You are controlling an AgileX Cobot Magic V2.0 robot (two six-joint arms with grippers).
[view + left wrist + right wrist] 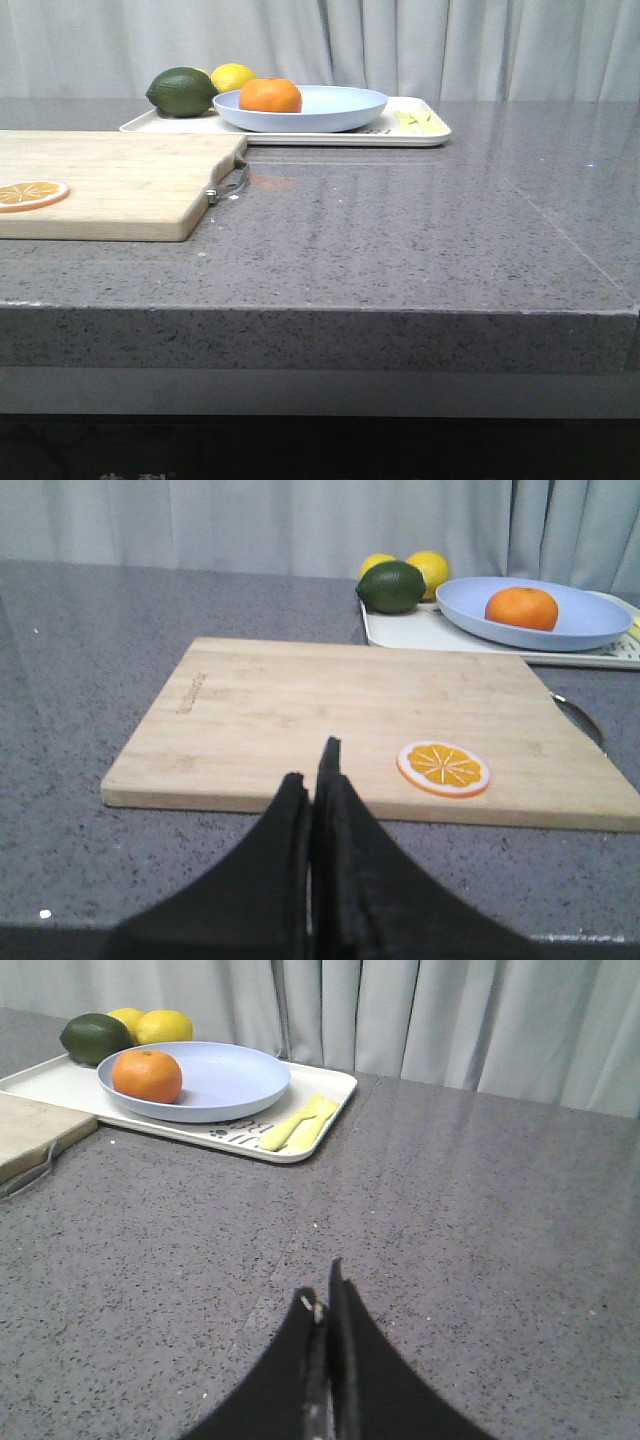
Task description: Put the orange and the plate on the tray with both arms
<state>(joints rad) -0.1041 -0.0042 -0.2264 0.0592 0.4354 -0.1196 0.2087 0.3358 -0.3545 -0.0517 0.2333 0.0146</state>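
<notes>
I'm seeing the left gripper (313, 780) clenched on nothing, fingers pressed together, held up off the table and pointing nearly level, short of the near edge of the cutting board (350, 720), with the orange slice (444, 767) lying farther off ahead of the tips. The right gripper (325, 1305) is likewise pinched closed and empty, sitting over bare grey table (450, 1230), well apart from everything. Neither arm is showing in the front view, so I'm judging both are pulled back toward the robot. Looking outward: the orange (270, 95) is resting inside the plate (340, 108), and the plate is sitting on the tray (425, 133) at the far side of the table, beside a green fruit (181, 91) and the lemon (233, 76); some pale yellow utensils (298, 1125) are lying on the tray's open end. I'm reading the placement as essentially done, so the step in hand is parking clean. I'm keeping both arms clear, not reaching back toward the tray, since any nudge to the plate rim could roll the orange out. If a correction is needed, I'm opening the fingers well before approach and coming in from above, not sweeping across the board.
</notes>
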